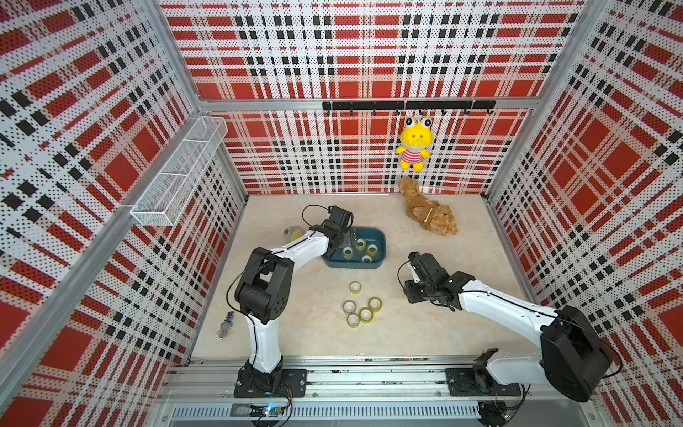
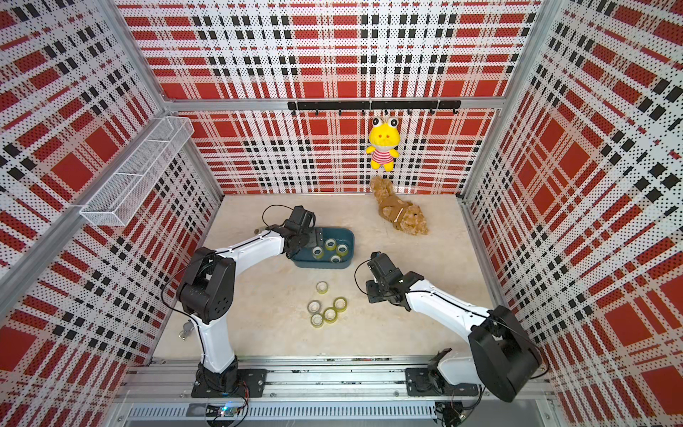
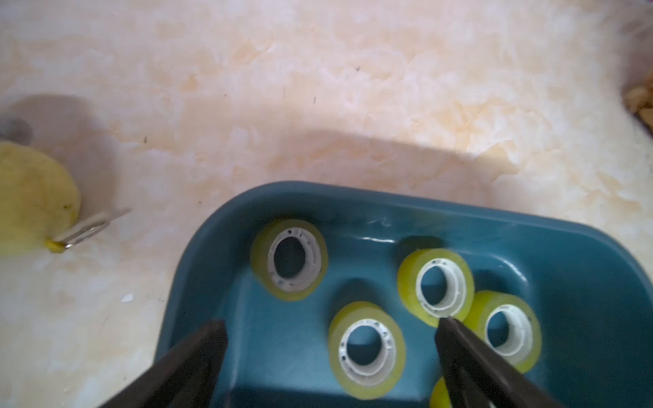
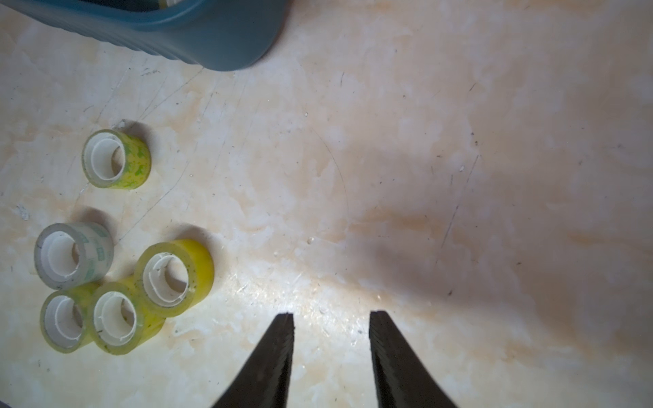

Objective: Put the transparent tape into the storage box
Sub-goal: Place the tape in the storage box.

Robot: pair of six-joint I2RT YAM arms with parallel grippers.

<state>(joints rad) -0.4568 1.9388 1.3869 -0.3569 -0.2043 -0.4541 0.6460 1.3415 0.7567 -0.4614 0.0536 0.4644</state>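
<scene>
Hovering over the left end of the storage box (image 1: pixel 353 264), left gripper (image 3: pixel 332 323) has its fingers (image 3: pixel 198 353) spread wide and clamped on nothing. One tape roll (image 3: pixel 367 349) lies in the box below the gap. Four rolls show clearly inside the box, and a fifth is only a sliver behind a finger. Box sits mid-table (image 1: pixel 295 332). In front of it are five loose rolls (image 1: pixel 365 314) on the bare surface, one (image 1: pixel 355 287) on its own nearer the box and four bunched close. Right gripper (image 4: pixel 331 313) hangs over bare table to the right of that bunch, fingers part-way apart with nothing between them. Plush bear (image 1: pixel 428 216) lies at the back right.
</scene>
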